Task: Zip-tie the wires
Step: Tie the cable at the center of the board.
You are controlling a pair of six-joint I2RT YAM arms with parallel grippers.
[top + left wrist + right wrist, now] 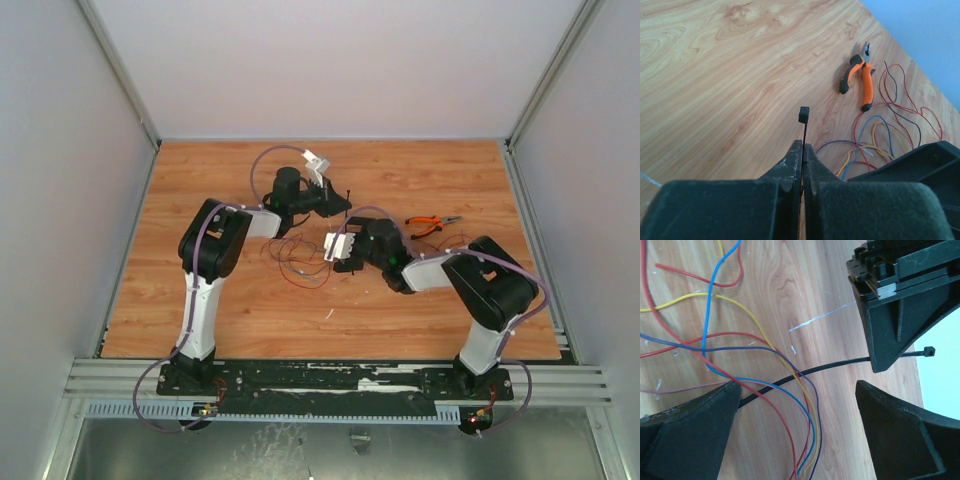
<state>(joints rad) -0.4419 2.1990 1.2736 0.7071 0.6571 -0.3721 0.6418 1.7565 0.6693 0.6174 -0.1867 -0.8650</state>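
The zip tie point(804, 115) is a thin black strip, and my left gripper point(803, 146) is shut on it with the small head sticking out past the fingertips. In the right wrist view the zip tie point(840, 365) runs across the wood from the left gripper point(900, 295) and passes under the wires point(812, 415). The wires are red, blue, yellow and purple strands. My right gripper point(797, 390) is open, its fingers either side of the wires and strip, touching neither. From above, the left gripper point(338, 202) and right gripper point(336, 260) are close together over the wires point(298, 265).
Orange-handled pliers point(432, 225) lie on the wooden table to the right of both grippers; they also show in the left wrist view point(860, 80). More wire loops point(890, 100) lie beside the pliers. Grey walls enclose the table point(200, 320) on three sides.
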